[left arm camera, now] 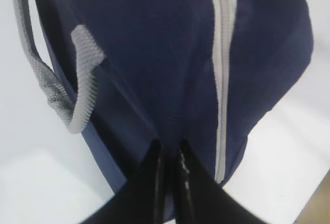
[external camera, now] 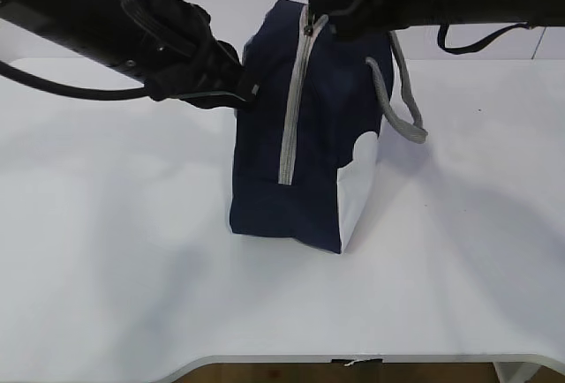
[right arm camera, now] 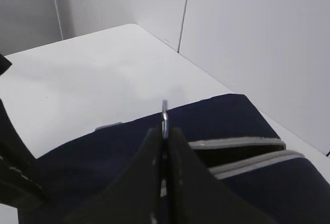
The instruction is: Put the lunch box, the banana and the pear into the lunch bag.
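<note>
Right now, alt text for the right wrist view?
The right tool is shut on a metal zipper pull ring atop the navy lunch bag. The grey zipper gapes partly open beside it; white table behind.

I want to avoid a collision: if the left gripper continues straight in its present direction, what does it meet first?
The left gripper already pinches the lunch bag fabric; pushing on, it would likely press deeper into that side wall.

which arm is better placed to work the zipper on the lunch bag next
Right, probably. Its tool is shut on the zipper pull ring atop the lunch bag; the left tool only pinches side fabric, steadying it.
</note>
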Robot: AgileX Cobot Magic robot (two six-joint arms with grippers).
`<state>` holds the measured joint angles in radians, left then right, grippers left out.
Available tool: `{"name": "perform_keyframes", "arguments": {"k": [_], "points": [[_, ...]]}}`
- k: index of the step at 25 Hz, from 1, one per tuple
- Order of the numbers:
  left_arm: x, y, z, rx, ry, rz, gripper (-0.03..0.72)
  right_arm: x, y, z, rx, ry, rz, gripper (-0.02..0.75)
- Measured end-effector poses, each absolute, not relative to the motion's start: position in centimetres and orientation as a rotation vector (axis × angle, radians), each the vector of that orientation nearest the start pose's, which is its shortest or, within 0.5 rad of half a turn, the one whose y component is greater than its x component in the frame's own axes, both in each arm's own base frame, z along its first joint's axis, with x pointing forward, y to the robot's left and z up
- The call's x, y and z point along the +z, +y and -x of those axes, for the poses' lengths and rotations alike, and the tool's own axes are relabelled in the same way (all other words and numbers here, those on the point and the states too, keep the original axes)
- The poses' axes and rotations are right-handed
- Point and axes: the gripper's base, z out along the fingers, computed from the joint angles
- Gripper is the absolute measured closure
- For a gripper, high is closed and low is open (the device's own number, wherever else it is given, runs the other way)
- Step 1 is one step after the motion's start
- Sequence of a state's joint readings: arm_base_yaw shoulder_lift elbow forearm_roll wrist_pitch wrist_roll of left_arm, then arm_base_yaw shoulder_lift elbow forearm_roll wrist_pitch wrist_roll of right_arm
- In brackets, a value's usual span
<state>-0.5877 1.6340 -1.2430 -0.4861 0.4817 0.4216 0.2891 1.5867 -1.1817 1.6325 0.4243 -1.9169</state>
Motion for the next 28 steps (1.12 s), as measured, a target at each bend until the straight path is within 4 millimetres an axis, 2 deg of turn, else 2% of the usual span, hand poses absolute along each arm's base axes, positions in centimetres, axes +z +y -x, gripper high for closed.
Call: {"name": "perform_keyframes", "arguments": {"k": [6,14,22,28], "points": [[28.8,-22.0,-29.5,-0.556,2.227,-0.78,0.69,32.7,13.0,-35.6,0.396,1.679,0.726,0.731],[28.8,-22.0,-29.5,-0.555,2.225,-0.781,0.69,33.6,13.2,-36.9,0.403,1.641,0.72,0.731],[28.7,-22.0,-29.4,-0.556,2.236,-0.791,0.691,32.1,12.5,-38.5,0.484,1.704,0.631,0.731],[28.7,-22.0,-29.3,-0.556,2.245,-0.801,0.692,31.2,11.4,-38.0,0.586,1.815,0.719,0.731]]}}
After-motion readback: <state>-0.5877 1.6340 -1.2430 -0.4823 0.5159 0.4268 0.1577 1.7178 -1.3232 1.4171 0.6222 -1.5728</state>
